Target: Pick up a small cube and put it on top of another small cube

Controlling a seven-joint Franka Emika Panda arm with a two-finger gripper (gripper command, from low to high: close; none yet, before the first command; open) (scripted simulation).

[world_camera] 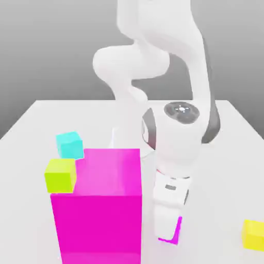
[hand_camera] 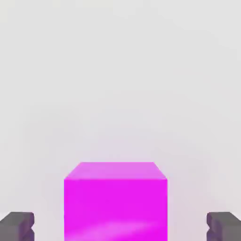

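- Down at the table (world_camera: 31, 121), we see a small magenta cube (world_camera: 175, 234) sitting on the white surface, mostly hidden behind the gripper (world_camera: 167, 234) in the exterior view.
- In the hand view the same magenta cube (hand_camera: 115, 200) lies between the two dark fingertips (hand_camera: 18, 226), with a clear gap of bare table on each side of it.
- We read the jaws as partly open around the cube, straddling it and touching neither face; nothing is gripped.
- We see the cube resting flat on the table, not lifted.
- The gripper points straight down, and the white arm (world_camera: 178, 129) bends over it from the far side of the table.
- Just beside the gripper, on the exterior view's left, stands a large magenta block (world_camera: 98, 206), much taller than the small cubes.
- A lime cube (world_camera: 60, 175) sits at the block's upper left corner as we see it; whether it touches the block we cannot tell.
- A cyan cube (world_camera: 69, 144) sits just beyond the lime one, farther back on the table.
- A yellow cube (world_camera: 253, 234) rests well apart, at the exterior view's right edge.
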